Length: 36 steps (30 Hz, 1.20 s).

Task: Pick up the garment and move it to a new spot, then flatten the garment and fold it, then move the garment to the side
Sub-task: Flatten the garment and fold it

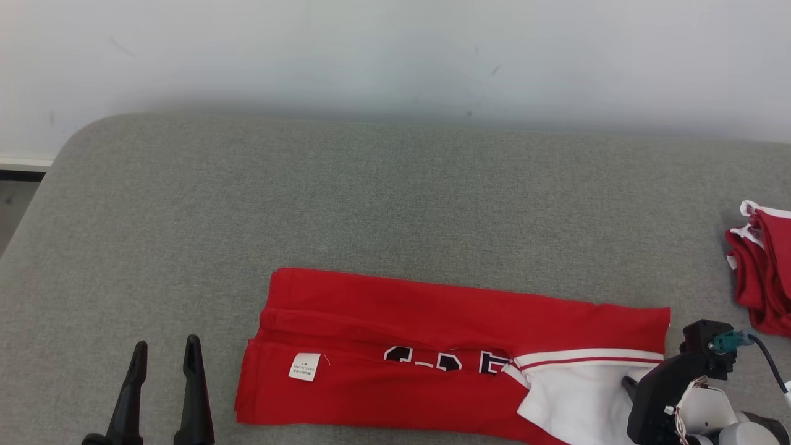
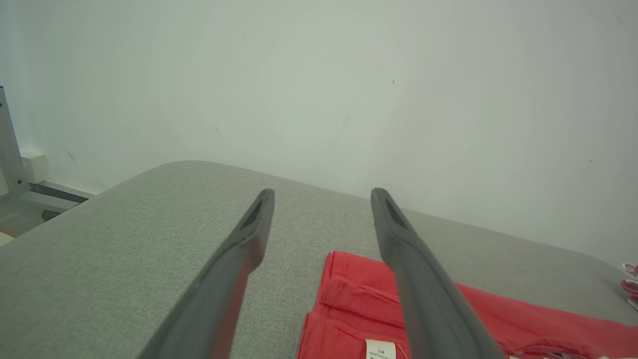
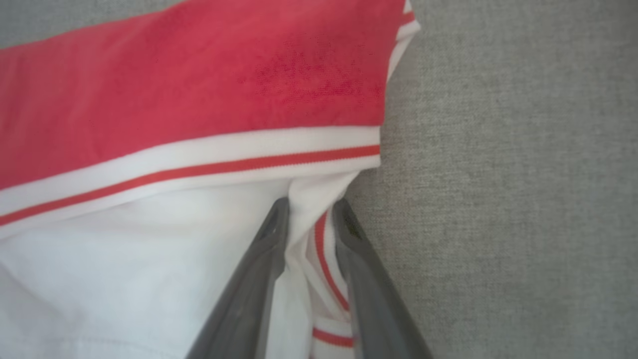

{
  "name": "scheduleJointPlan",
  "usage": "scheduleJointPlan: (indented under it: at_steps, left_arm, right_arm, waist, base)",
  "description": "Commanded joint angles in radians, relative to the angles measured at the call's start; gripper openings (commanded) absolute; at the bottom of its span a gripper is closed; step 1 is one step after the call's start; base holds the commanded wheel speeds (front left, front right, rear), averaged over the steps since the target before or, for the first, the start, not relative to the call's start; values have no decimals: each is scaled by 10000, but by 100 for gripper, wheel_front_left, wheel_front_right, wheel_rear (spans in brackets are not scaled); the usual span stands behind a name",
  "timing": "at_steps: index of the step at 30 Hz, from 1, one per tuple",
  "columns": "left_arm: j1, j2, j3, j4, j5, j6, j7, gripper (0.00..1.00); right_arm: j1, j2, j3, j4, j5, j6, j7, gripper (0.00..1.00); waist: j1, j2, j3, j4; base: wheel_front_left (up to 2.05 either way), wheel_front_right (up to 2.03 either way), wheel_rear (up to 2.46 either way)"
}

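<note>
honestly, my right claw (image 3: 311,204) pinches just a thin garment (image 1: 432,315) fold, lower right; lifting could slip it. left claw (image 1: 167,341) gapes empty.

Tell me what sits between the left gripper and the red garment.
Nothing but bare grey cushion. In the head view the left gripper stands apart from the garment, with plain upholstery between them.

I'm looking at a grey fabric surface (image 1: 395,198) running back to a pale, lightly scuffed wall (image 1: 395,55). A pile of red clothes (image 1: 763,272) with white trim is lying at its right edge. A metal post (image 2: 9,144) is standing beyond its left end.
</note>
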<state>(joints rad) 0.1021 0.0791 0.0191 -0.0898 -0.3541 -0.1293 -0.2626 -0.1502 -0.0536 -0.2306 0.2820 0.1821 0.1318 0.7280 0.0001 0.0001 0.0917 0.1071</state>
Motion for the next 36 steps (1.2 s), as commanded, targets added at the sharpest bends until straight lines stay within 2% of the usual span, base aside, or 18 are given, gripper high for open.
scheduleJointPlan:
  at_steps: [1, 8, 18, 22, 27, 29, 33, 36]
  left_arm:
    - [-128, 81, 49, -19, 28, -12, -27, 100]
    - [-230, 142, -104, 110, -97, -13, -27, 100]
    - [-197, 155, -128, 163, -156, -13, -27, 100]
    - [-210, 148, -96, 163, -157, -14, -27, 100]
    - [-314, 175, -201, 204, -183, -14, -27, 100]
    - [-339, 211, -240, 226, -194, -14, -27, 100]
    - [-332, 205, -266, 240, -210, -14, -27, 100]
    - [-316, 186, -283, 254, -212, -14, -27, 100]
  right_arm:
    - [-70, 24, -213, 42, -211, -24, -181, 0]
    - [27, 13, -1210, -731, -1069, -24, -509, 0]
    - [816, 13, -2776, -3155, -1670, -24, 13, 0]
    - [948, 23, -2990, -4166, -1691, -24, 181, 0]
    - [1078, 29, -2243, -4895, -1331, -24, 537, 0]
    - [1321, 40, -1525, -5170, -1440, -24, 791, 0]
    - [1605, 29, 322, -5650, -728, -22, 1163, 0]
    - [1590, 24, 1363, -5546, -354, -22, 1228, 0]
  waist:
    - [-1, -1, 64, -108]
    - [-1, -1, 100, -327]
    - [-1, -1, 154, -540]
    - [-1, -1, 179, -604]
    - [-1, -1, 183, -595]
    - [-1, -1, 170, -556]
    - [-1, -1, 156, -480]
    - [-1, -1, 169, -428]
  base:
    - [0, 0, 0]
    - [0, 0, 0]
    - [0, 0, 0]
    - [0, 0, 0]
    - [0, 0, 0]
    - [0, 0, 0]
    - [0, 0, 0]
    - [0, 0, 0]
